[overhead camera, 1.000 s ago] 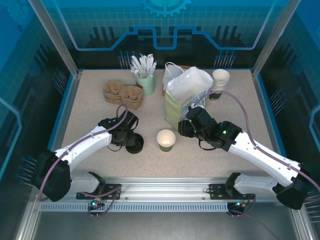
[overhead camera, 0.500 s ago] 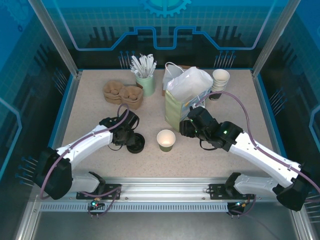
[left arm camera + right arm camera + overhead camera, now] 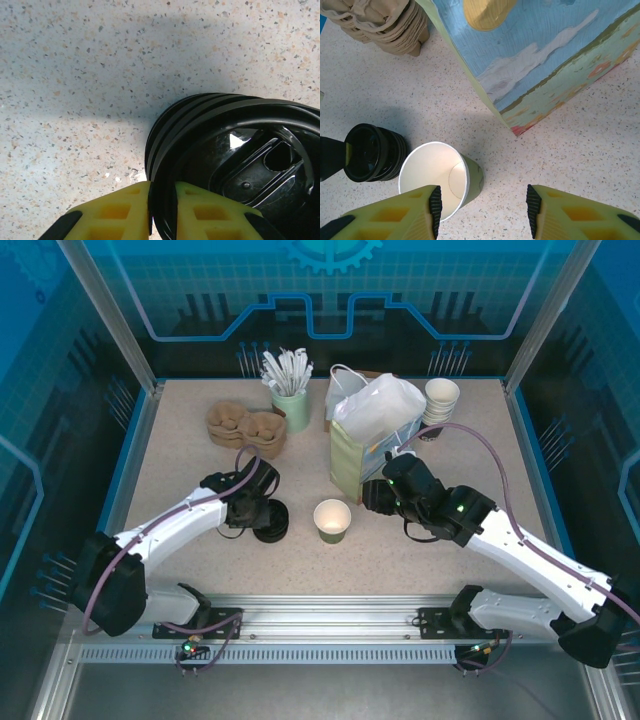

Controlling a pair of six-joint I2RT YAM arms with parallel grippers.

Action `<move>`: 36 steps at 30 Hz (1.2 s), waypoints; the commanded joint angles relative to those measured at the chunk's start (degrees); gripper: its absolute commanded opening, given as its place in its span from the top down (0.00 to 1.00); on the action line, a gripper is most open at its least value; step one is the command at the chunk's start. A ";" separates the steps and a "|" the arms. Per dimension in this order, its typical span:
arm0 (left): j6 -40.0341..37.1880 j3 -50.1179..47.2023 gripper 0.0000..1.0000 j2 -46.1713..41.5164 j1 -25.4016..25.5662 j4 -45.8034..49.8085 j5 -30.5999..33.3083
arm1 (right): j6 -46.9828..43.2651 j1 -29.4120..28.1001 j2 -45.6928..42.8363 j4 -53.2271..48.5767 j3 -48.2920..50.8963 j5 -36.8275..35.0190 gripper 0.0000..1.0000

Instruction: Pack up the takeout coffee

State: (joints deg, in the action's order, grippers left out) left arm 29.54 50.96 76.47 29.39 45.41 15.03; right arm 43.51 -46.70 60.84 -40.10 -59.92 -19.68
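— What's the left gripper got?
— Its fingers are narrow, pinching the rim of the top lid on the black lid stack.
— And the coffee cup?
— Upright and lidless on the table, just right of the lids, in front of the paper bag. The right gripper hangs beside it, fingers wide, holding nothing.
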 commanded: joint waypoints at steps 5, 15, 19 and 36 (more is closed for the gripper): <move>-1.86 3.42 0.82 0.96 -0.57 3.32 3.60 | 0.96 0.71 -0.90 -0.69 0.33 1.21 0.51; -2.55 4.43 0.80 1.67 -1.02 4.12 4.52 | 1.83 0.66 -1.63 -0.25 -0.28 3.19 0.51; -2.47 4.86 0.81 1.17 -1.09 4.63 4.16 | 2.10 0.65 -2.17 -0.08 -0.41 3.66 0.51; -1.27 15.79 0.83 -7.15 0.61 17.10 -1.14 | 5.42 -5.11 1.72 2.15 -8.42 9.21 0.52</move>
State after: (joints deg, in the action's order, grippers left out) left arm 28.14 63.35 71.35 29.12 57.25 15.57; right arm 47.83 -49.87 61.12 -38.98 -64.75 -12.12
